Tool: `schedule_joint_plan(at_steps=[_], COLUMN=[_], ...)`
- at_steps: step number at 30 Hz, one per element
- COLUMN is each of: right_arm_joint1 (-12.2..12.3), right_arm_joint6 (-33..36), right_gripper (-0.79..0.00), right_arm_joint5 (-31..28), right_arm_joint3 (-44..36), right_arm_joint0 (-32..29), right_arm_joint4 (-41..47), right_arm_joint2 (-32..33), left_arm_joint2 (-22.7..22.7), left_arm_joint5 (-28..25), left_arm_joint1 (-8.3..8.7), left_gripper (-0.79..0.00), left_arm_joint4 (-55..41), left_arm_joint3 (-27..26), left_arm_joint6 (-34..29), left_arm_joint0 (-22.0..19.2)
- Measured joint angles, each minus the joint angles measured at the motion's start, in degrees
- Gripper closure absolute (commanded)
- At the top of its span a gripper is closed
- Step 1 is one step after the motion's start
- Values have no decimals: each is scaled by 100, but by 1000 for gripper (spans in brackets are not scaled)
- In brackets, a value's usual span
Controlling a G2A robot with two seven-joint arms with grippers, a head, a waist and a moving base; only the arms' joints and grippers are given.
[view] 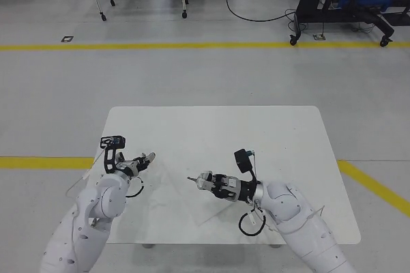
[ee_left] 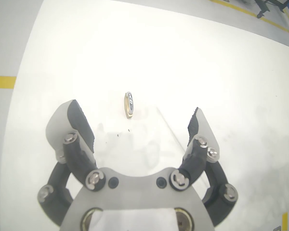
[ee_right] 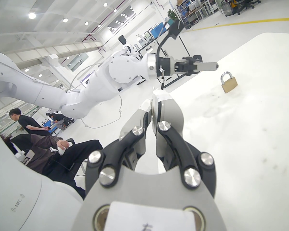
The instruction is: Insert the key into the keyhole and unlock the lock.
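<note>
Bench, white with rounded corners (view: 293,136), carries the work. Over its near side sit two white arms. The left gripper (ee_left: 135,108) is spread wide with nothing between its black pads. The right gripper (ee_right: 155,96) is clenched, and in the top view a thin sliver that I take for the small metal key (view: 191,179) pokes from its tips.

The small brass padlock with a silver shackle (ee_right: 229,84) stands upright on its narrow base, free on the bench. That is the main risk: a pad arriving off-centre, or the key pressing before the body is braced, would probably tip it or push it away. With so little of the key showing, it may also twist in the pads on meeting the keyhole, which I cannot make out.

The padlock stands just beyond the left gripper's fingertips, roughly in line with the gap between them and touching neither. It stands apart from the right gripper.
</note>
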Motion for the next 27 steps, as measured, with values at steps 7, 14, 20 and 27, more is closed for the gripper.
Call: schedule_joint_plan(at_steps=[7,14,20,27], right_arm_joint1=[0,0,0,0], right_arm_joint6=[0,0,0,0], right_gripper=[0,0,0,0], right_arm_joint5=[0,0,0,0], right_arm_joint3=[0,0,0,0], right_arm_joint0=[0,0,0,0], right_arm_joint4=[0,0,0,0], right_arm_joint2=[0,0,0,0], left_arm_joint2=[660,734,707,672], left_arm_joint5=[420,459,523,582], left_arm_joint1=[-196,-257,-274,-285], left_gripper=[-332,-120,0,0], left_arm_joint4=[333,366,512,750], left_arm_joint3=[936,958,847,886], left_arm_joint6=[86,69,7,-187], left_arm_joint0=[-644,-651,-565,-528])
